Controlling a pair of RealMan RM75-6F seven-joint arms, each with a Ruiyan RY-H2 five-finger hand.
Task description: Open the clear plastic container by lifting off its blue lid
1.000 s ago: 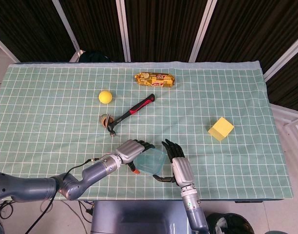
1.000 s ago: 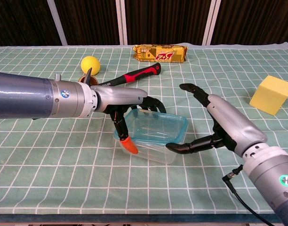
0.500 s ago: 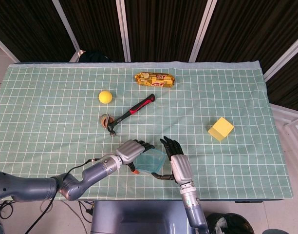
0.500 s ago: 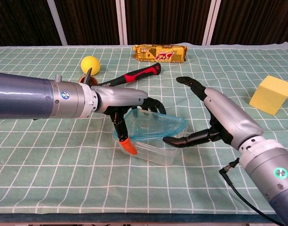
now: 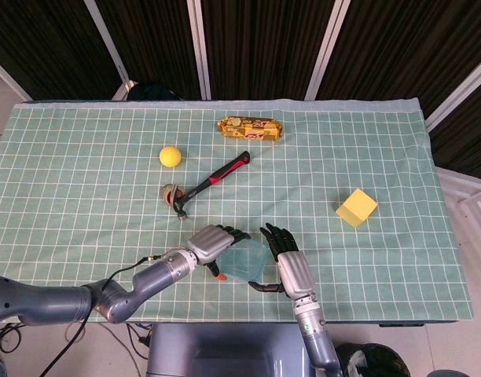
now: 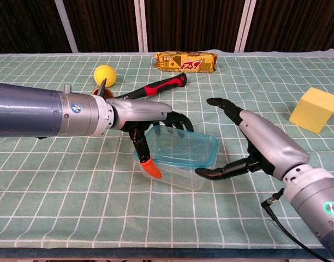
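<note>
Near the lower middle of the head view, close to the bench's point(image 5: 83, 196) front edge, the clear plastic container point(image 6: 175, 161) sits on the green checked cloth with its blue lid point(image 6: 180, 146) still on top. The left hand point(image 6: 156, 128) reaches in from the left of the frame and holds the container's left end, dark fingers curled over the far rim and an orange-tipped thumb point(image 6: 150, 168) pressed against the near wall. The right hand point(image 6: 249, 144) stands just right of the container with its fingers spread wide, holding nothing; in the chest view its lower finger is held above the cloth beside the container's right corner, and I cannot tell whether it touches, while its upper fingers arch above the lid's right end.

Beyond the container, toward the upper middle of the frame, a red-and-black hammer point(image 5: 213, 179) lies on a slant, its head just beside a small brown round object point(image 5: 172, 192). A yellow ball point(image 5: 170, 156) rests further up and left, a gold snack packet point(image 5: 250, 128) near the far edge, and a yellow block point(image 5: 356, 207) well apart at the right. Open cloth stretches to the right of the right hand and across the whole left side of the bench.
</note>
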